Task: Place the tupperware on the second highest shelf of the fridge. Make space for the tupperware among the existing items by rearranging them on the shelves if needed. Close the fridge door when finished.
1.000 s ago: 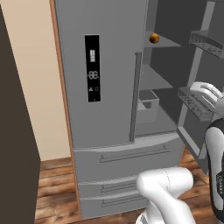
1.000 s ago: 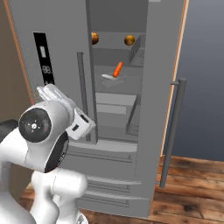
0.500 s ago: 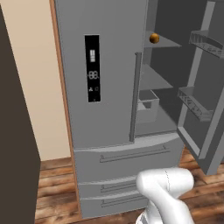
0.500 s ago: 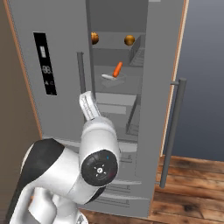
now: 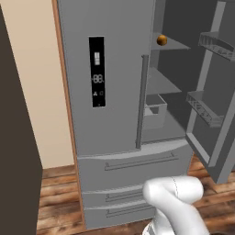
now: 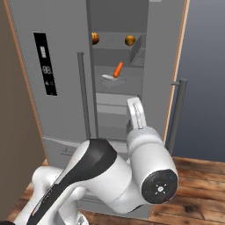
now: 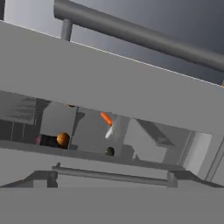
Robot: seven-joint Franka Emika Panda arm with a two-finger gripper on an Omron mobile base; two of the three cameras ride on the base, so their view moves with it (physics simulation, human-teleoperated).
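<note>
The fridge (image 5: 110, 92) has its left door shut and its right fridge door (image 6: 160, 66) swung open. The tupperware (image 6: 113, 78), a small grey tray with an orange carrot (image 6: 118, 69) sticking out, rests on the shelf (image 6: 132, 83) just below the one carrying two orange balls (image 6: 95, 38) (image 6: 129, 40). My gripper (image 6: 134, 105) is low in front of the opening, well below the tupperware, open and holding nothing. In the rolled hand view I look through the door gap at the carrot (image 7: 106, 118), an orange ball (image 7: 62, 139) and a small dark green ball (image 7: 110, 151).
The open door's inner bins (image 5: 204, 108) jut out at the right, and its bar handle (image 6: 176, 114) stands beside my arm. A translucent drawer (image 5: 155, 112) sits low inside the fridge. Bottom drawers (image 5: 137, 163) are shut. A dark wall (image 5: 16, 137) closes off the left.
My arm has swung from the left of the right base view to its middle, and the hand has left the left base view. The fridge's contents have not moved.
</note>
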